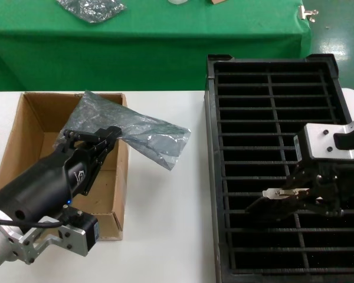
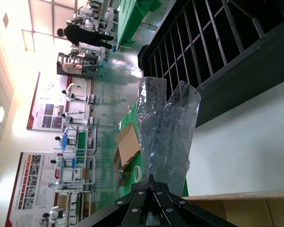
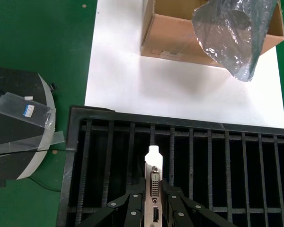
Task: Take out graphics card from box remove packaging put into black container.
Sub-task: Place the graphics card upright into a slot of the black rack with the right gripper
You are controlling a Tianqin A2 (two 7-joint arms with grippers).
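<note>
My left gripper (image 1: 114, 134) is shut on one end of the packaging (image 1: 150, 140), a wrinkly translucent grey-blue bag held above the right wall of the brown box (image 1: 38, 121). From the left wrist the bag (image 2: 166, 137) hangs out from the closed fingertips (image 2: 152, 179). My right gripper (image 1: 295, 197) hovers over the middle rows of the black container (image 1: 271, 76), shut on the graphics card (image 1: 285, 192). In the right wrist view the card's silver bracket (image 3: 154, 172) stands face-on between the fingers (image 3: 132, 201), over a slot of the container (image 3: 217, 142). The board itself is hidden.
A second silver-grey bag (image 1: 91, 9) lies on the green-clothed table (image 1: 153, 53) behind. White tabletop (image 1: 165, 224) separates box and container. Beside the container, the right wrist view shows a dark round stand (image 3: 19, 127) with a clear plastic piece.
</note>
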